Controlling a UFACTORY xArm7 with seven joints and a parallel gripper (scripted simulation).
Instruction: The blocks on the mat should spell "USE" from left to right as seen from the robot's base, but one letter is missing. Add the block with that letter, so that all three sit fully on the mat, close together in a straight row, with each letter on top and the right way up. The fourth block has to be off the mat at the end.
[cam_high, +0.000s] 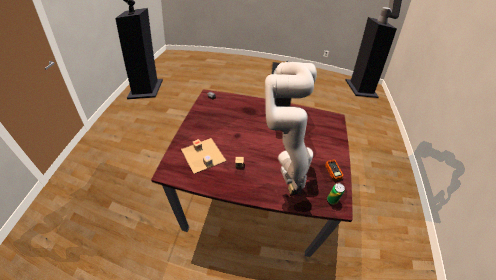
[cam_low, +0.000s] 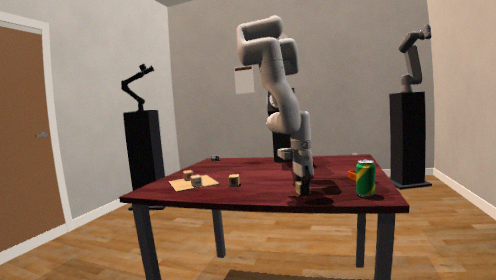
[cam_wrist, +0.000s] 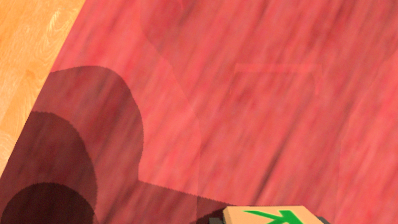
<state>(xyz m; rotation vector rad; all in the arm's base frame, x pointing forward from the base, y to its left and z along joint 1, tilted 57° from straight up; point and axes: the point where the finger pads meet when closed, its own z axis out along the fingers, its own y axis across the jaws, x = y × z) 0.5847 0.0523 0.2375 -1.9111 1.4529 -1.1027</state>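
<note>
My gripper (cam_high: 292, 187) (cam_low: 302, 184) is shut on a tan block with a green letter on top (cam_high: 292, 190) (cam_low: 300, 189) (cam_wrist: 272, 216), low at the table's front right; I cannot tell whether the block touches the table. The tan mat (cam_high: 191, 156) (cam_low: 179, 186) lies at the left of the table. Two blocks sit on it, one with a red letter (cam_high: 198, 144) (cam_low: 188, 174) and one with a pale top (cam_high: 207, 160) (cam_low: 196, 180). A fourth block (cam_high: 240, 162) (cam_low: 234, 180) stands on the table just off the mat's right side. The letters are too small to read.
A green soda can (cam_high: 336, 194) (cam_low: 365, 178) stands close to the right of the gripper, near the table's front right corner. An orange device (cam_high: 334, 169) (cam_low: 351, 174) lies behind the can. A small grey object (cam_high: 211, 95) sits at the far left corner.
</note>
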